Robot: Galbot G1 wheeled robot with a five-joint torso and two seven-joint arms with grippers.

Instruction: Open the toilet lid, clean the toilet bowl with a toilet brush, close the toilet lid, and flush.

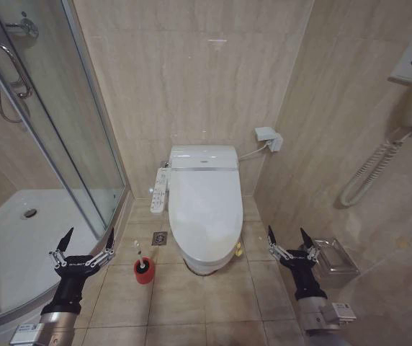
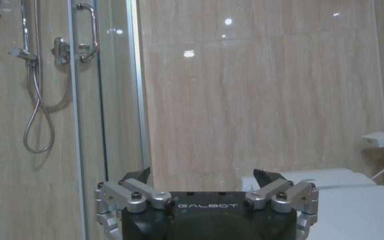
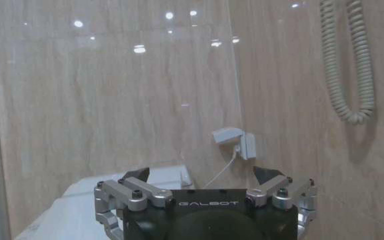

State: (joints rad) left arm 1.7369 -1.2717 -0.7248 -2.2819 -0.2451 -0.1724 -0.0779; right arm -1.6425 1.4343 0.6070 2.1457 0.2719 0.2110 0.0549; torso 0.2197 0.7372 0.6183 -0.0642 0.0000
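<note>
— Where does the toilet lid (image 1: 204,205) lie?
— Shut flat over the toilet bowl (image 1: 207,265), white and glossy, against the back wall.
— And the toilet brush (image 1: 142,262)?
— Upright in its red holder on the floor, just left of the bowl's front.

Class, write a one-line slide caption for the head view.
Closed toilet lid, brush in holder; left gripper and right gripper open.
</note>
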